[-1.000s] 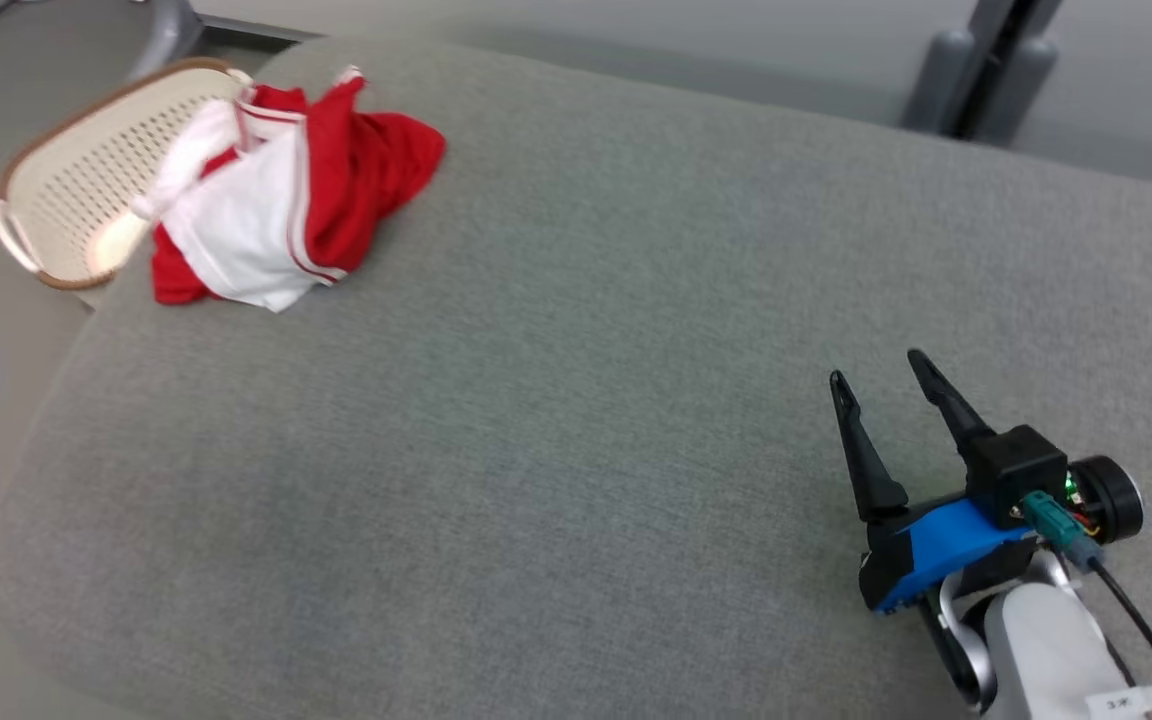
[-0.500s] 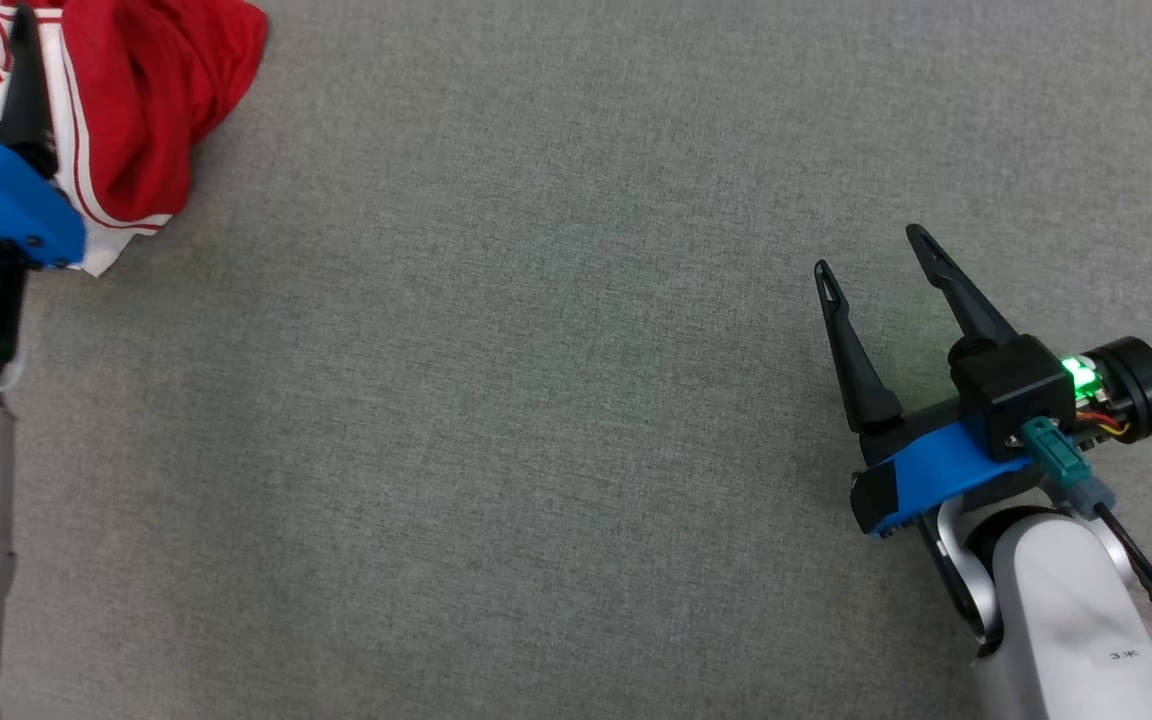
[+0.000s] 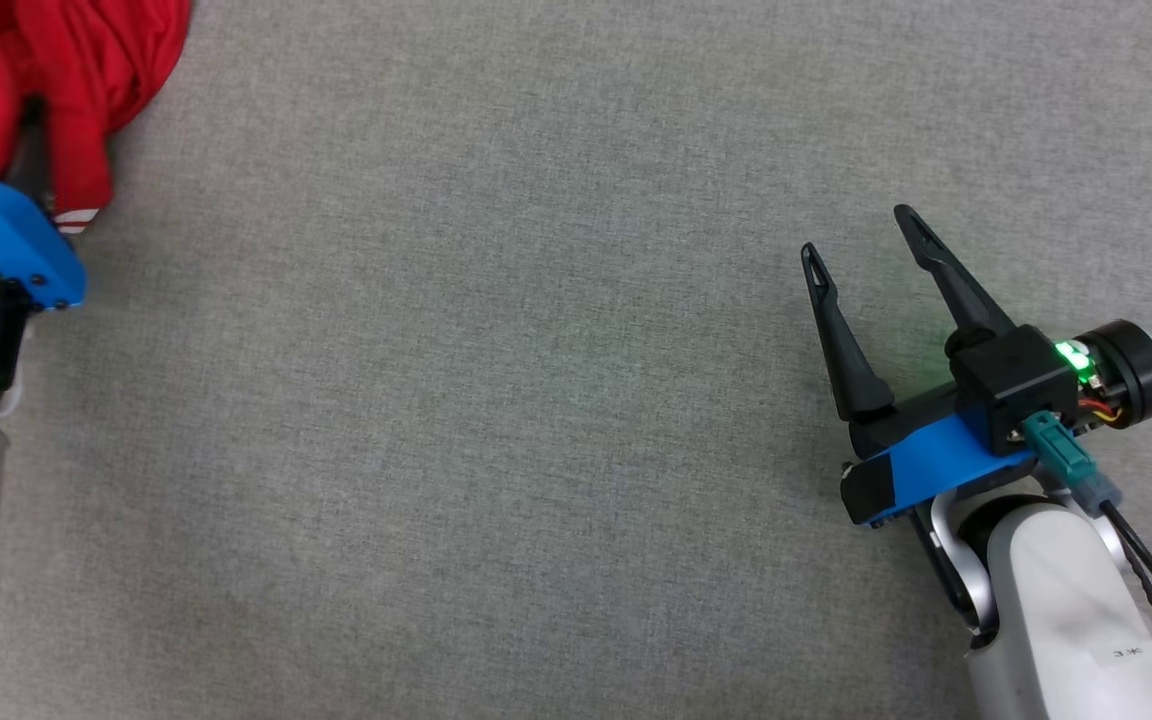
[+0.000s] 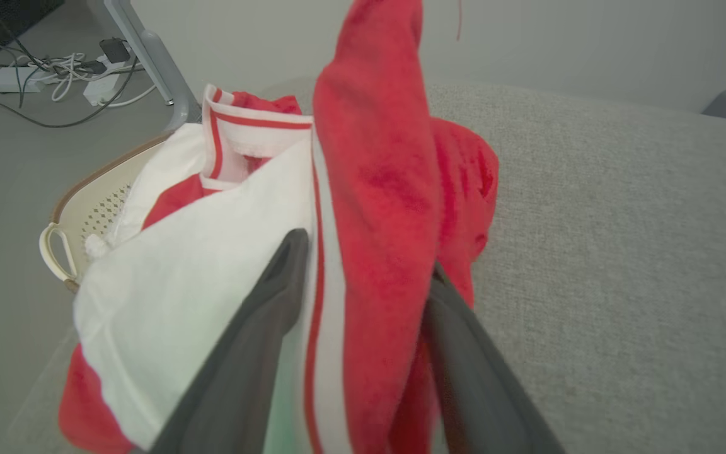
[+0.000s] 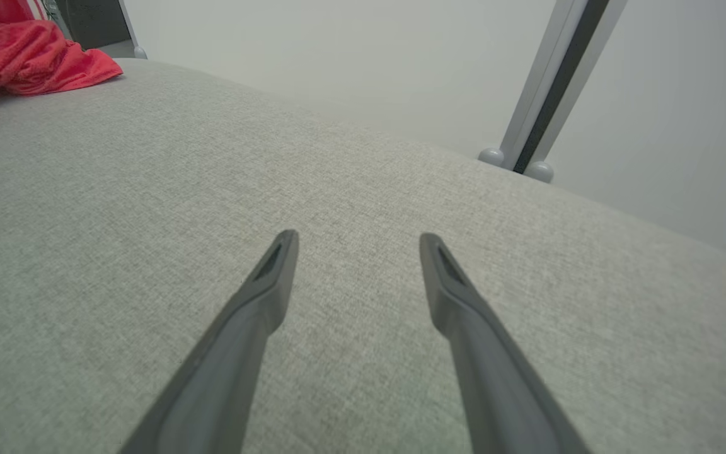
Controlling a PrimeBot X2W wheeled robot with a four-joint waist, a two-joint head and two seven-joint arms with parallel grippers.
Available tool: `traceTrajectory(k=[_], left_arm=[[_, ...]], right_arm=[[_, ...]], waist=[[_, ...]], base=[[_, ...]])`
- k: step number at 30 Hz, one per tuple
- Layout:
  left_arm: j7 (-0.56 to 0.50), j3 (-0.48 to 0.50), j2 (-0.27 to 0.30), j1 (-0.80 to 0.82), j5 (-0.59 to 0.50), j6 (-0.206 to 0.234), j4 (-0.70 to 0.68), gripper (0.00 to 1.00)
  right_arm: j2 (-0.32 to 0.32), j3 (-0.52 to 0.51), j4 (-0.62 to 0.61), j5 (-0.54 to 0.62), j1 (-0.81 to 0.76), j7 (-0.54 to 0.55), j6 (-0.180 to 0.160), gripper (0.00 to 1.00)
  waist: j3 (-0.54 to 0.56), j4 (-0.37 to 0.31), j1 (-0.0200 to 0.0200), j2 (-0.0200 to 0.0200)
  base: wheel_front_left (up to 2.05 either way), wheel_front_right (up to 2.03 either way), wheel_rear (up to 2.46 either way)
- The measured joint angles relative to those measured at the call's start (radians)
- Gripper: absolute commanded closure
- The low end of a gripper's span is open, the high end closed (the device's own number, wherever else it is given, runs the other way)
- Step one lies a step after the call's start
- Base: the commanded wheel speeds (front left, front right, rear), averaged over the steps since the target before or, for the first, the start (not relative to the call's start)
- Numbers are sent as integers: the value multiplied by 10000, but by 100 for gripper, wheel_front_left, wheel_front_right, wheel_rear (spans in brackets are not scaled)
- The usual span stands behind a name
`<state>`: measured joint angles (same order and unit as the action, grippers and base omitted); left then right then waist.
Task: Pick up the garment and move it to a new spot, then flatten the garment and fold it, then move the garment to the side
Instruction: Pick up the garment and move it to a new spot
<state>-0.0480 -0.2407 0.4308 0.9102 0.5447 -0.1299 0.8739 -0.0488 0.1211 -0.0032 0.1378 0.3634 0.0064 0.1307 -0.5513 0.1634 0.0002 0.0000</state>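
While left gripper (image 4: 366, 252) jaws straddle a garment (image 3: 66, 60) fold, apart, head view's upper left | right gripper (image 3: 856, 231) jaws open, idle | risk: shallow bite lets cloth slip when lifted

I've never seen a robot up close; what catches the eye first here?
The red-and-white garment stands out against the grey cushion, bunched between the left pincer's dark fingers, beside a cream perforated basket. Across the cushion, the right pincer is open and empty, a green light glowing behind it.
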Motion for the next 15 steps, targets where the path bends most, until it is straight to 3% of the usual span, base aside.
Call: traceTrajectory(k=[1, 7, 15], left_arm=[[125, 4, 59, 45, 0, 0, 151, 100], [945, -19, 284, 395, 176, 0, 671, 100], [1534, -755, 844, 759, 276, 0, 242, 100]], right_arm=[[0, -10, 50, -4, 1, -36, 0, 0], [0, -100, 454, -305, 34, -359, 0, 0], [-2, -169, 1229, -984, -154, -930, 0, 0]], waist=[[25, -33, 0, 0], [386, -167, -2, 0], [1596, -339, -3, 0]], base=[[0, 0, 0], [0, 0, 0], [0, 0, 0]])
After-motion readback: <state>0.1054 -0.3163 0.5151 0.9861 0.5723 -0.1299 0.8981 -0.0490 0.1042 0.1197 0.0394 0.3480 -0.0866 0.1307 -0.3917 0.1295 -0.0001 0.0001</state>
